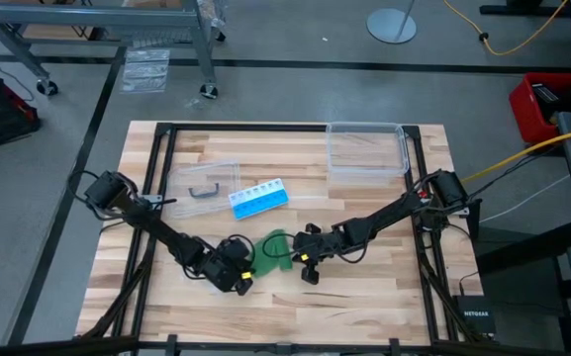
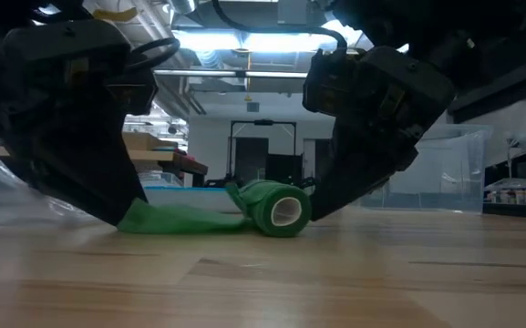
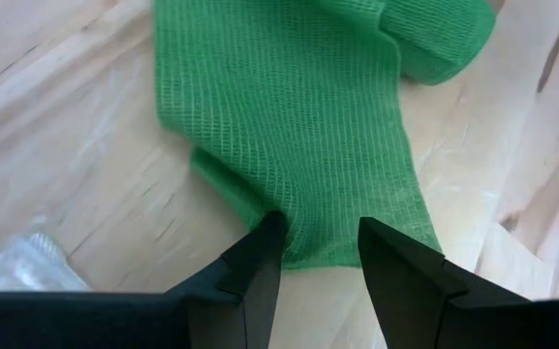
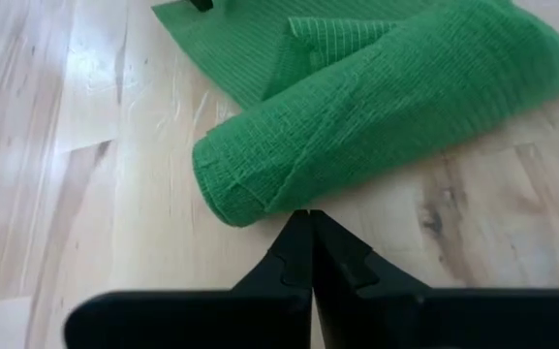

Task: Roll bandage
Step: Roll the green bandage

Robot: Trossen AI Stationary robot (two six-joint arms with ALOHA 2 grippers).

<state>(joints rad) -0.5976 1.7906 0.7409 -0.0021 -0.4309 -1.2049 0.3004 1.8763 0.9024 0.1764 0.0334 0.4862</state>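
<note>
So the green bandage (image 1: 274, 249) is lying on the table (image 1: 384, 297), near the front middle, about half rolled up. The left tool (image 3: 320, 254) is sitting partly open with its fingers pressing down on the flat loose end. The right tool (image 4: 310, 254) is squeezed fully closed, holding nothing, tips parked right against the rolled part.

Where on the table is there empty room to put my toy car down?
Bare wood lies along the near edge of the table, in front of both arms. It is crowded mid-table: bandage, left gripper, right gripper, pill organizer, clear box.
</note>
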